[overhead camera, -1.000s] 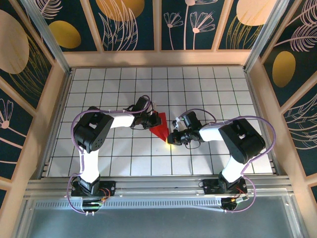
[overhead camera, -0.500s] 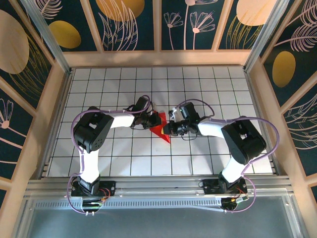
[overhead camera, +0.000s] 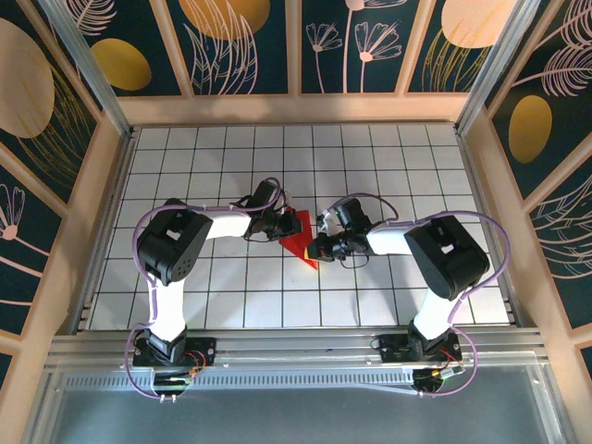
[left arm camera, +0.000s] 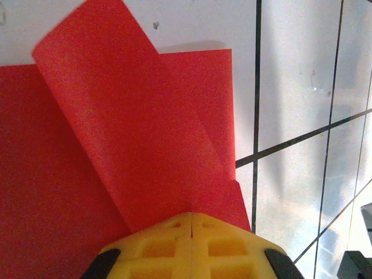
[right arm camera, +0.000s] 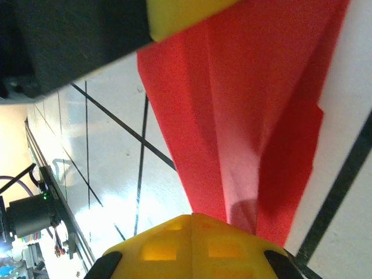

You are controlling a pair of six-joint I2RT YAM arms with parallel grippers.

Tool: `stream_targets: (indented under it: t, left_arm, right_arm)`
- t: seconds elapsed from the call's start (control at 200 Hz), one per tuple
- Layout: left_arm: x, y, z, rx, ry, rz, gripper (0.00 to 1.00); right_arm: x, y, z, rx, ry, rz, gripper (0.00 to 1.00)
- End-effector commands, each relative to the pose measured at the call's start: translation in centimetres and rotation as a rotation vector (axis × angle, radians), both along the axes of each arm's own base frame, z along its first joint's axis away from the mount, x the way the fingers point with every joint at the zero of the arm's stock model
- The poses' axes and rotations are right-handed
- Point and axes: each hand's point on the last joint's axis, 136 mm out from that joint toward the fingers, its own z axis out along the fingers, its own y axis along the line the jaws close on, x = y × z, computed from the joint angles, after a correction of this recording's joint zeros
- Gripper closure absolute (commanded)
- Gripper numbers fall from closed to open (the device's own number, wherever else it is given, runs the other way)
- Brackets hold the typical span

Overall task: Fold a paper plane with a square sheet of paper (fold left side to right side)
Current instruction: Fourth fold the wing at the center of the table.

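The square sheet of paper (overhead camera: 298,240) lies as a creased red pointed shape on the white grid table (overhead camera: 388,166) between the two arms. In the left wrist view one long flap of the paper (left arm camera: 116,133) curls up off the layers beneath. My left gripper (overhead camera: 282,226) is shut, its yellow tips (left arm camera: 192,216) pressed together and resting on the paper's left part. My right gripper (overhead camera: 319,248) is shut too, tips (right arm camera: 192,216) down at the paper's (right arm camera: 244,116) narrow right end, where a fold stands slightly raised.
The left gripper's yellow finger (right arm camera: 186,14) sits close ahead of the right one across the paper. Wooden walls (overhead camera: 296,109) and aluminium posts (overhead camera: 83,55) ring the table. Open tiles lie behind the paper and towards the front rail (overhead camera: 296,344).
The right gripper has moved up and left from the paper's lower tip onto its right edge. The left gripper has stayed put on the paper.
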Motion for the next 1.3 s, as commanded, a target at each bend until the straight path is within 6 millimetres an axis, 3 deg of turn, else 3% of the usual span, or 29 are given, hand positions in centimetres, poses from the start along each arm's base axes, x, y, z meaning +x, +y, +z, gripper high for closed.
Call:
stream_targets:
  t: [0.0,0.37,0.61,0.931,1.291]
  left_arm:
    - [-1.5,2.6,-3.6,0.144,0.083,0.026,1.00]
    - [-1.5,2.6,-3.7,0.147,0.085,0.025,1.00]
    - [-1.5,2.6,-3.8,0.147,0.086,0.025,1.00]
    - [-1.4,2.6,-3.7,0.144,0.084,0.026,1.00]
    - [-1.4,2.6,-3.7,0.146,0.086,0.027,1.00]
  right_arm:
    - [-0.6,-0.3,-0.8,-0.005,0.011,0.006,1.00]
    - [-1.3,-0.3,-0.5,0.013,0.015,0.005,1.00]
    - [1.2,0.5,2.2,0.055,-0.093,-0.008,1.00]
    - [3.2,1.0,0.9,0.016,-0.121,-0.002,1.00]
    - [1.1,0.5,-0.6,0.007,-0.066,0.006,1.00]
